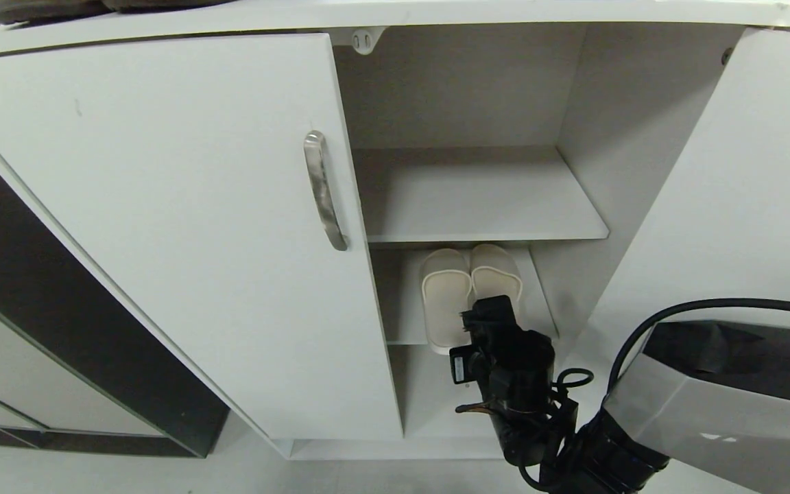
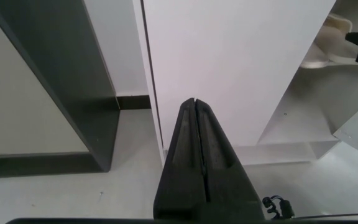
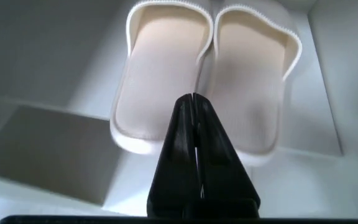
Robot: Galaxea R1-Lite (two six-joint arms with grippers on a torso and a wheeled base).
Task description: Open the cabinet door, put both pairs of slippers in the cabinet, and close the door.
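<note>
1. The right-hand door (image 1: 745,178) of the cabinet (image 1: 457,89) stood swung wide, so the opening step looked done; the left-hand door (image 1: 162,206) of the cabinet was shut
2. One pair of cream slippers (image 1: 467,288) lay inside the cabinet on its lower shelf (image 1: 402,302), side by side, with the heels reaching toward the cabinet's front
3. The right gripper (image 3: 194,106) was at the cabinet's opening, just at those heels, over the line where the two slippers met. Its jaws were pressed together and nothing showed between them – whether the tips touched the slippers I could not tell
4. The left gripper (image 2: 195,109) hung low in front of the cabinet, before the shut door, with its jaws closed on nothing
5. Some dark things (image 1: 38,8) lay on top of the cabinet. They were possibly the second pair, but they were cut by the edge of the view
6. In my judgement the placing of the first pair was ending. The next move called for drawing the right arm straight back out of the cabinet without dragging the heels, then fetching the second pair – closing the door comes last
</note>
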